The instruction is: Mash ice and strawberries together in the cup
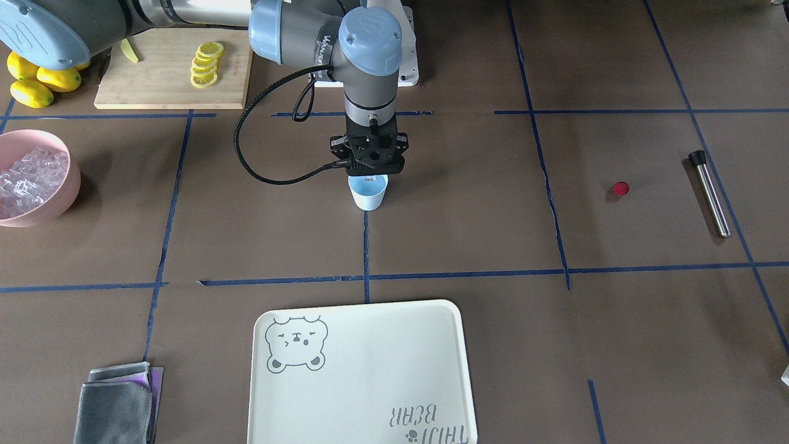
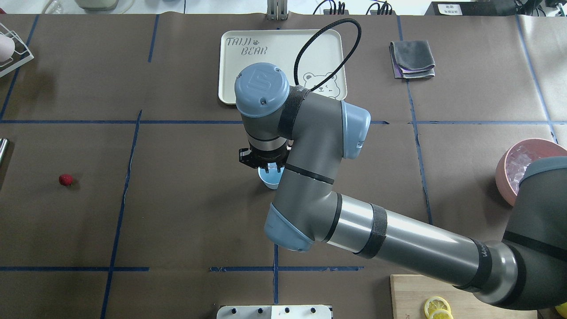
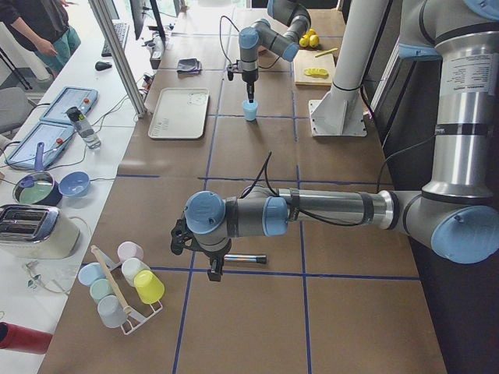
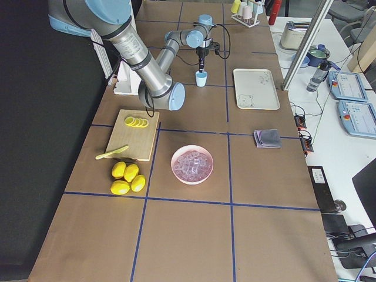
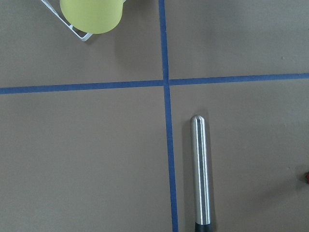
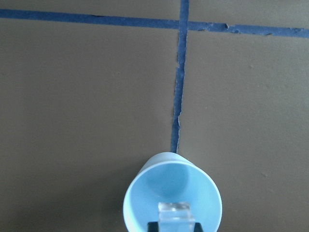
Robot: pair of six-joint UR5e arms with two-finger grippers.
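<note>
The pale blue cup (image 1: 368,194) stands upright at the table's middle; it also shows in the overhead view (image 2: 269,179) and the right wrist view (image 6: 172,193). My right gripper (image 1: 370,176) hangs straight over its mouth, shut on a clear ice cube (image 6: 176,211). More ice (image 1: 28,179) fills the pink bowl (image 1: 65,185). The red strawberry (image 1: 621,188) lies alone on the table, far from the cup. My left gripper (image 3: 212,269) hovers over a steel muddler (image 5: 200,169); I cannot tell whether it is open or shut.
A cream bear tray (image 1: 363,376) lies across the table from me. A cutting board with lemon slices (image 1: 206,65) and whole lemons (image 1: 37,83) sit near my base. A folded grey cloth (image 1: 117,407) lies beside the tray. A rack of cups (image 3: 125,284) stands beyond the muddler.
</note>
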